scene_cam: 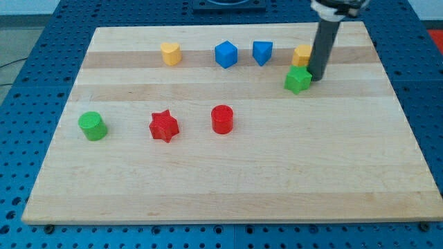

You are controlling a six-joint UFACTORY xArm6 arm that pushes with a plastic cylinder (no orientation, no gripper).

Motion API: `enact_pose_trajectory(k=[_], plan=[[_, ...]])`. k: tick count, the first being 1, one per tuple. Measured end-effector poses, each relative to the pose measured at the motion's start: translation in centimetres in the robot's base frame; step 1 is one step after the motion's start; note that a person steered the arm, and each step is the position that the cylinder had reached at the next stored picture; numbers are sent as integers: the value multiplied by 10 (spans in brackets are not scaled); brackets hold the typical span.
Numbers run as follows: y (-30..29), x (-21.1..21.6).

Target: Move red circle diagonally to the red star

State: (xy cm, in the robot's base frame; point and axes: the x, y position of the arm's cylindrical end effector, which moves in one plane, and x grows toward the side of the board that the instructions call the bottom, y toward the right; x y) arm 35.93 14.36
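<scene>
The red circle (222,119) stands on the wooden board near the middle. The red star (164,126) lies to its left, slightly lower, a short gap apart. My tip (318,79) is far off at the view's upper right, touching or just beside the right side of a green star-like block (297,80). The dark rod rises from the tip to the view's top edge.
A yellow block (302,55) sits just behind the rod's left. Two blue blocks (225,54) (262,52) and another yellow block (170,53) line the top of the board (277,180). A green circle (92,126) stands at the left.
</scene>
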Motion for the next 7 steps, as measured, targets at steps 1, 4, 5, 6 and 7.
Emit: enact_pose_trajectory(k=[1,4,5,6,7], plan=[[15,4],[-81,166],[-118,158],[-138,123],[-144,78]])
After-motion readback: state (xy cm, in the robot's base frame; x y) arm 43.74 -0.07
